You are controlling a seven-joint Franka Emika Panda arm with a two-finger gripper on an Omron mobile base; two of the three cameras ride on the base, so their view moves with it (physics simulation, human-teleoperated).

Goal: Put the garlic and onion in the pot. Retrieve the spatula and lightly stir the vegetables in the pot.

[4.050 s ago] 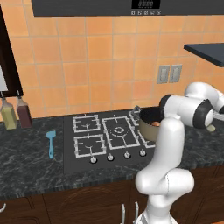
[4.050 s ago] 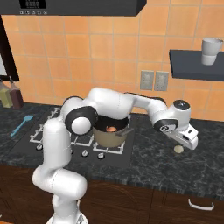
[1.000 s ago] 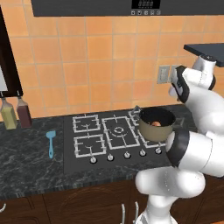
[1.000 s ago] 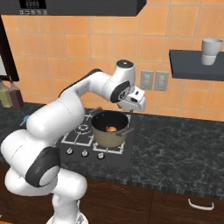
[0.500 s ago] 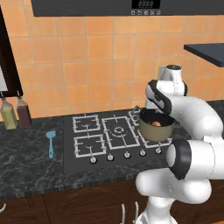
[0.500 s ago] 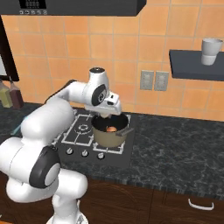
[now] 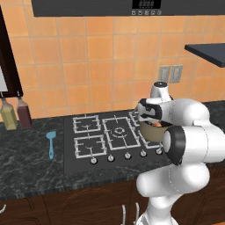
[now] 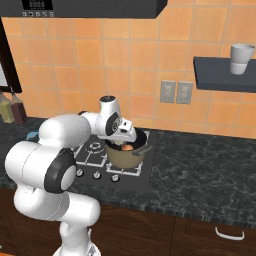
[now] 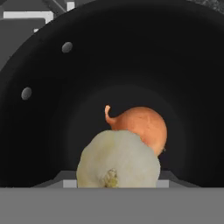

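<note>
The tan pot (image 8: 125, 157) stands on the front right burner, and my arm covers part of the pot (image 7: 151, 133) in the left base view. My gripper (image 8: 128, 138) hangs just over its rim, pointing down into it, and my gripper (image 7: 151, 118) shows at the pot's far left edge from the left. In the hand view the pale garlic (image 9: 118, 164) sits close at the bottom, hiding my fingertips, which are shut on it. Below it the orange onion (image 9: 142, 126) lies on the pot's dark floor (image 9: 65, 131). The light-blue spatula (image 7: 51, 143) lies on the counter left of the stove.
The black stove (image 7: 96, 134) has bare burners to the pot's left. Two bottles (image 7: 15, 115) stand at the far left against the wall. A dark shelf (image 8: 222, 75) with a white cup (image 8: 241, 59) hangs at the right, above bare dark counter (image 8: 200, 170).
The arm has swung left from the right counter, carrying the garlic. The hand has come down from above the pot to its rim.
</note>
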